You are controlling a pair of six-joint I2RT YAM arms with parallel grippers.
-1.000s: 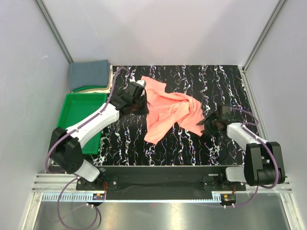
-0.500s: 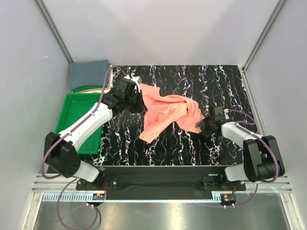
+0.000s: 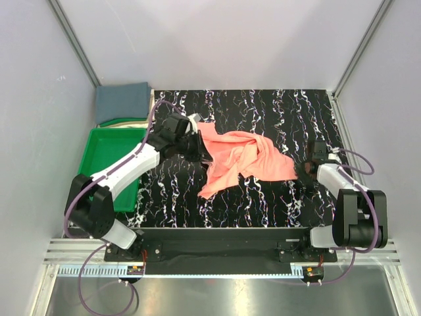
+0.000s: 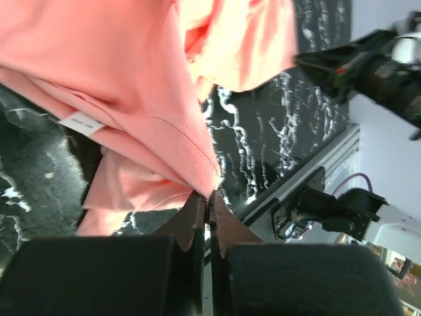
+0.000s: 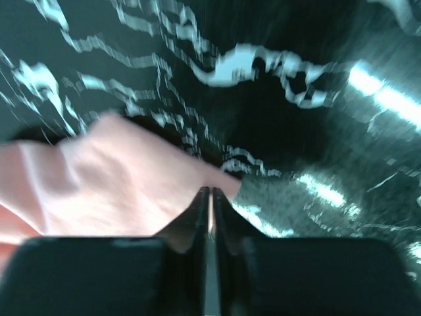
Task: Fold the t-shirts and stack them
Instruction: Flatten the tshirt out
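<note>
The salmon-pink t-shirt [image 3: 240,157] lies crumpled on the black marbled table, stretched between both arms. My left gripper [image 3: 197,146] is shut on its ribbed edge at the left end. In the left wrist view the jaws [image 4: 209,195] pinch that pink edge [image 4: 191,164], with the white neck label [image 4: 82,122] close by. My right gripper [image 3: 304,168] is shut on the shirt's right corner [image 3: 289,168]. The blurred right wrist view shows pink cloth [image 5: 112,184] at the closed tips [image 5: 210,191]. The slate blue-grey t-shirt [image 3: 122,100] lies folded at the back left.
A green plastic tray [image 3: 99,141] stands at the table's left edge, beside the left arm. A cream-coloured layer [image 3: 125,120] shows under the blue-grey shirt. Grey walls close in the table on three sides. The arm bases sit on the near rail [image 3: 217,240].
The right gripper has shut on the pink shirt's right corner and drawn it to the right. The left gripper has shifted slightly right and nearer, still holding the shirt.
</note>
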